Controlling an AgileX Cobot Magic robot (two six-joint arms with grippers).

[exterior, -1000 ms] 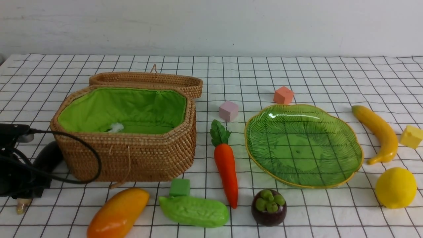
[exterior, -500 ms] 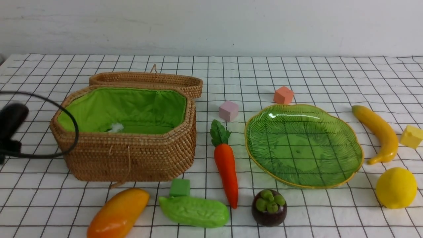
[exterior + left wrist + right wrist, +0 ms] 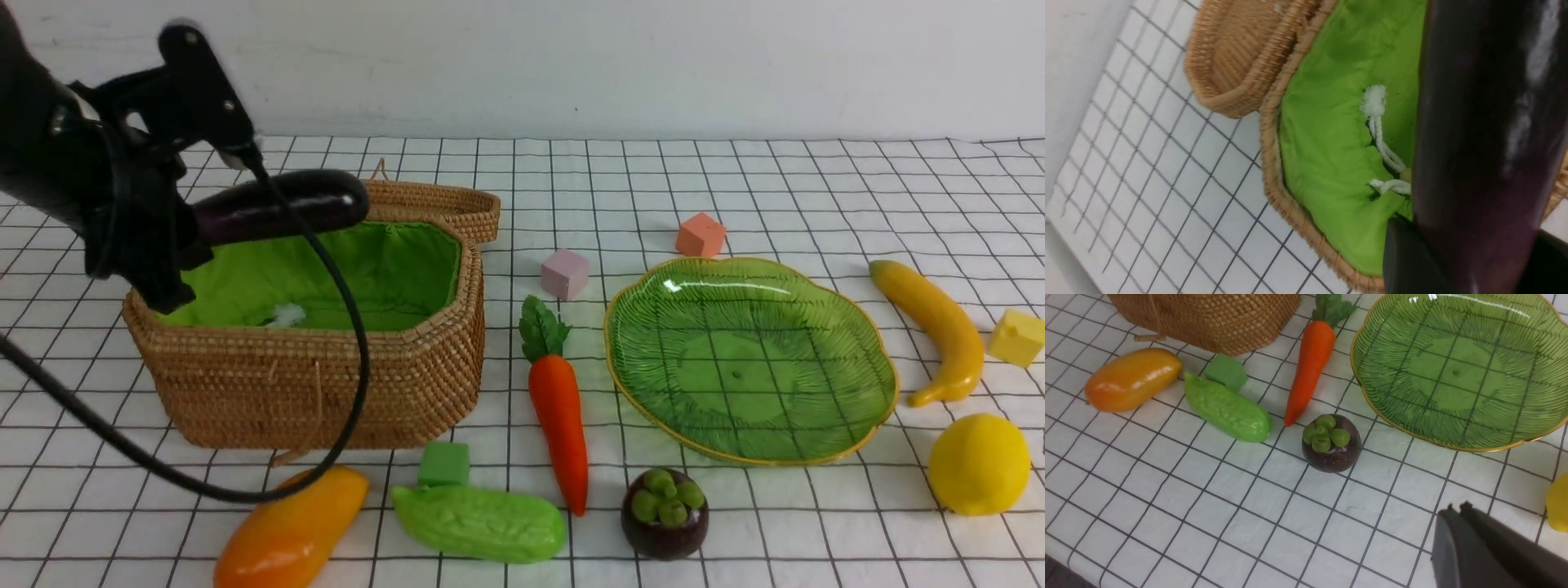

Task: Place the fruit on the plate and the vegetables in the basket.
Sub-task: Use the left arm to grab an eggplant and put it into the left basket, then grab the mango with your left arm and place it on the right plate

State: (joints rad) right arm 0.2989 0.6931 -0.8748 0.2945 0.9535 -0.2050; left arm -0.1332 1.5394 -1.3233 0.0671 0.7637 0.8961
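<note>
My left gripper (image 3: 184, 233) is shut on the dark purple eggplant (image 3: 286, 208) and holds it level above the open wicker basket (image 3: 326, 384). In the left wrist view the eggplant (image 3: 1486, 143) hangs over the green lining (image 3: 1331, 163). The carrot (image 3: 559, 416), green gourd (image 3: 482, 523), mango (image 3: 290, 527) and mangosteen (image 3: 664, 514) lie on the cloth in front. The green plate (image 3: 751, 359) holds nothing; the banana (image 3: 935, 327) and lemon (image 3: 978, 464) lie to its right. My right gripper (image 3: 1457, 507) hovers shut and holds nothing, high above the table.
The basket's lid (image 3: 408, 200) lies open behind it. Foam cubes sit about: pink (image 3: 564, 273), orange-red (image 3: 700, 235), yellow (image 3: 1015, 336), green (image 3: 444, 463). The left arm's black cable (image 3: 351, 384) loops down across the basket's front to the mango.
The left gripper closed on the eggplant beside the basket's left side, lifted it off the cloth and swung it up and right over the basket. Everything else stayed put.
</note>
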